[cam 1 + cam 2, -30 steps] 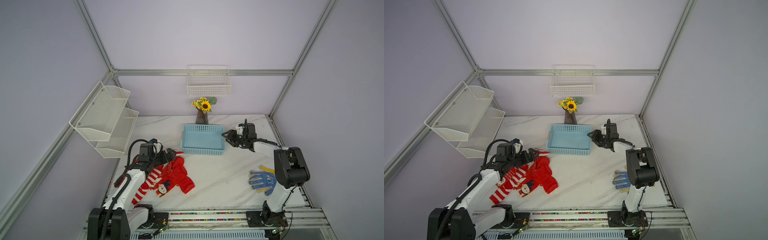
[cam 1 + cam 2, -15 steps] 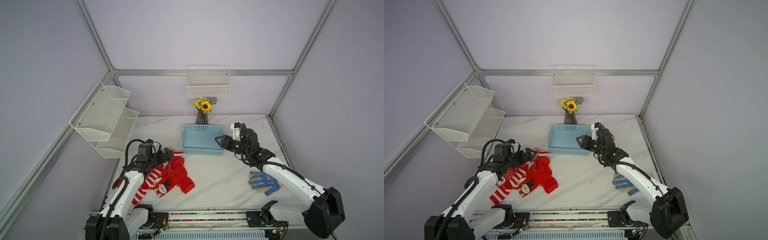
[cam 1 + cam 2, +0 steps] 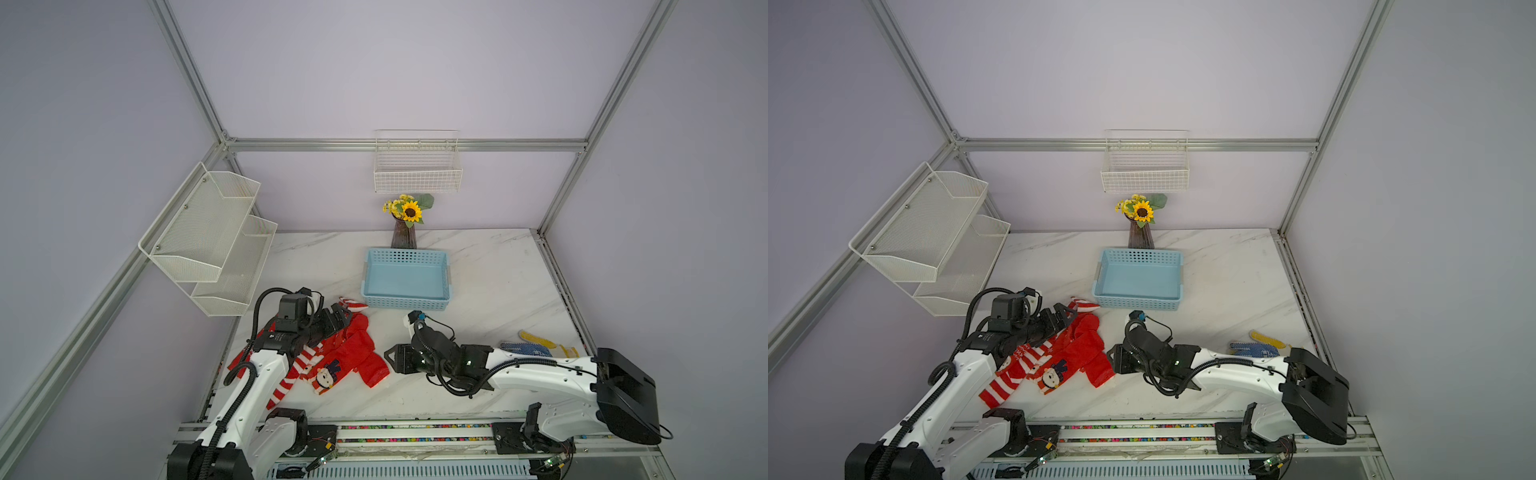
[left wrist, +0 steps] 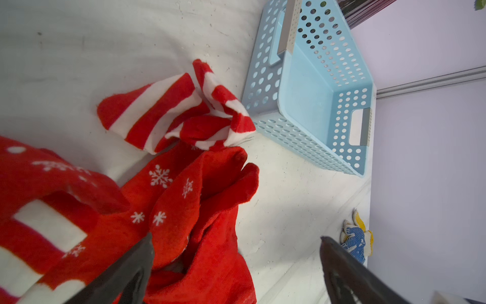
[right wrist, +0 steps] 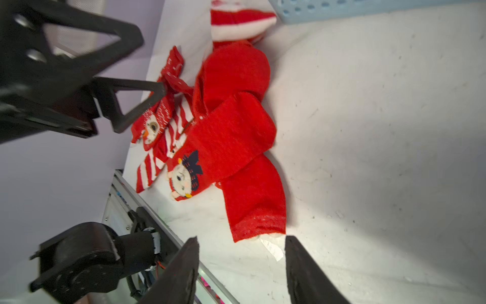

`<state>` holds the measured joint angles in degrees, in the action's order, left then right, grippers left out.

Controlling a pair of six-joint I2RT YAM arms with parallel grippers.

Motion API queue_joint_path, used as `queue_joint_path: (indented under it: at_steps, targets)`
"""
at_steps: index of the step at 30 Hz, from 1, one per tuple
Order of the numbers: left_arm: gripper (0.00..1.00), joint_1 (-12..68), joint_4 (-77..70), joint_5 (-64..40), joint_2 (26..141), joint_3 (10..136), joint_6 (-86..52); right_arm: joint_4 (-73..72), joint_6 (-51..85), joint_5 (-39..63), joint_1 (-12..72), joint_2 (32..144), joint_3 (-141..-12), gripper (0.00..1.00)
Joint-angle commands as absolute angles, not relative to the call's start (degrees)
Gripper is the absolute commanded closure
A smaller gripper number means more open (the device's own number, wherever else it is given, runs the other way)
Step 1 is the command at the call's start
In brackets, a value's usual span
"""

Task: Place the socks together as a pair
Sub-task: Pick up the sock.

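The marble table (image 3: 490, 270) carries everything. The blue basket (image 3: 405, 302) stands at the middle with nothing in it; I think it has no part in the task yet. The socks (image 3: 353, 359) lie in one red heap, left of centre and low in both top views. They are tangled over each other, and I judge this is why one arm is at each side of the heap. The left gripper (image 3: 338, 321) hangs over the upper end of the heap, jaws spread wide and holding nothing. The right gripper (image 3: 392, 359) is low at the heap's right edge, jaws apart and also holding nothing. In the right wrist view the red cuff (image 5: 259, 229) lies just before its fingertips, at the lower middle of the frame.
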<state>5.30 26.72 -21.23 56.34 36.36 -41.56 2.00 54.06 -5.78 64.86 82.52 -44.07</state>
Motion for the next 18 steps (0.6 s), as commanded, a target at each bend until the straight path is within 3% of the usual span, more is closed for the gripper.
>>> queue_joint_path:
  at_steps: [1, 18]
  targets:
    - [0.03, 6.85, 27.62, -21.62, 54.94, 34.83, -43.92, -3.19, 60.75, -9.46, 67.17, 85.88, -42.76, 0.46]
    - [0.03, 9.76, 31.23, -18.37, 52.3, 33.64, -45.0, -14.05, 64.16, -3.68, 68.1, 95.97, -38.41, 0.47]
